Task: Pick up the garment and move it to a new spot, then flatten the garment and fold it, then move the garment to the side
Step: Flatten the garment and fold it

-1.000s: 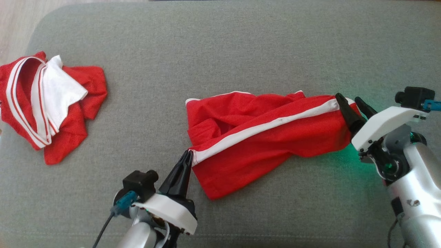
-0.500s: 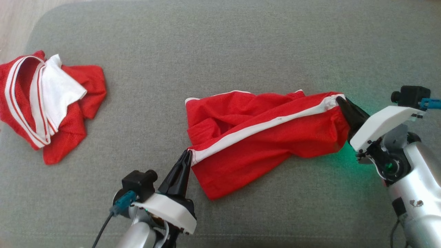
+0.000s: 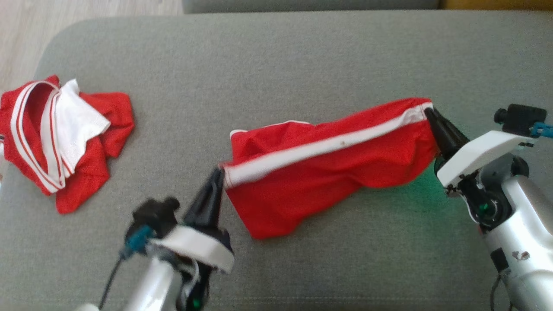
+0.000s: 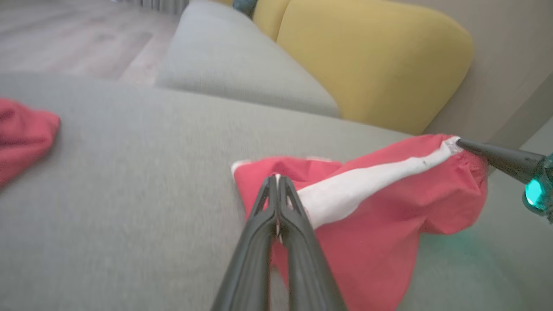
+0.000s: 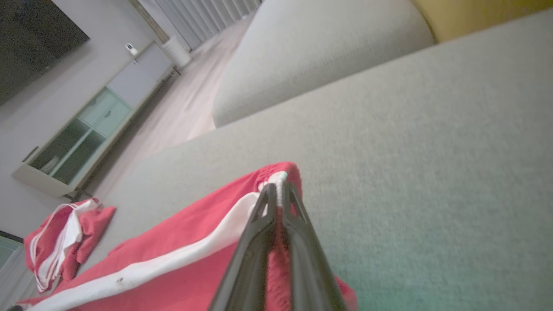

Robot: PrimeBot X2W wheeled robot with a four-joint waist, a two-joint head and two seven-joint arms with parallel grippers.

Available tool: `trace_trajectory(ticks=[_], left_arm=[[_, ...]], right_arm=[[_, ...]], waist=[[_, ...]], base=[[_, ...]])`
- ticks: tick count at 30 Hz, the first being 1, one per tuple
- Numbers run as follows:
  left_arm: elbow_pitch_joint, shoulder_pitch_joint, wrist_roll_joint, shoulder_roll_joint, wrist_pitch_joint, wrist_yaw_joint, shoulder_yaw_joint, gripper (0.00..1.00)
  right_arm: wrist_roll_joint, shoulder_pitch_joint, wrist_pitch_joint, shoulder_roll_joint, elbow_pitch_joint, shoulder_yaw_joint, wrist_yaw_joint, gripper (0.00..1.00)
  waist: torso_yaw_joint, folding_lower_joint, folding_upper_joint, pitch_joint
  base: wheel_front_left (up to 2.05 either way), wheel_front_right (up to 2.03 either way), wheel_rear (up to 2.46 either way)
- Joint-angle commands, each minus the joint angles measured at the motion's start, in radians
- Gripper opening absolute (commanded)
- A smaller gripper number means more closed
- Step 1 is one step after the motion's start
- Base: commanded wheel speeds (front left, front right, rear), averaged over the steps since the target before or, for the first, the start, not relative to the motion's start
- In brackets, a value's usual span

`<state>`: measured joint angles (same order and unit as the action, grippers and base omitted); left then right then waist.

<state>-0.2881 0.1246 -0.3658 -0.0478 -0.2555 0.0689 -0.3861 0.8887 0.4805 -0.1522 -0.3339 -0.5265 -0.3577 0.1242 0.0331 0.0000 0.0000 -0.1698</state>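
My left gripper (image 3: 219, 171) is pinched tight on one end of the red garment (image 3: 328, 181), its two dark fingers pressed together over the cloth just where the white stripe (image 3: 319, 149) runs out. My right gripper (image 3: 428, 111) is likewise clamped on the opposite end of that same stripe, at the gathered waistband edge; in the right wrist view the fingertips meet with a small fold of red and white cloth between them. The garment hangs between my two grippers, the stripe drawn nearly straight from the left one to the right one, slanting upward in the head view toward the right. Below the stripe the red cloth sags in a loose belly toward the grey cushion (image 3: 276, 65), and its lowest lobe lies near my left wrist; I cannot tell whether that lobe touches the cushion. Behind the stripe, a corner with a thin white hem lies low near the cushion. Well to my left, near the cushion's edge, a second red-and-white garment (image 3: 65, 134) lies crumpled, apart from both grippers. In the left wrist view a yellow cushion (image 4: 371, 56) stands beyond the grey one.
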Motion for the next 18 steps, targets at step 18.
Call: trace_trajectory(ticks=[18], left_arm=[[-0.021,0.771,0.215,-0.184,-0.002,0.057,0.203,0.00]], right_arm=[[-0.026,0.320,0.113,-0.044,0.263,0.048,0.007,0.00]], waist=[[-0.060,0.0000,0.0000,0.002]], base=[[0.00,0.00,0.00]])
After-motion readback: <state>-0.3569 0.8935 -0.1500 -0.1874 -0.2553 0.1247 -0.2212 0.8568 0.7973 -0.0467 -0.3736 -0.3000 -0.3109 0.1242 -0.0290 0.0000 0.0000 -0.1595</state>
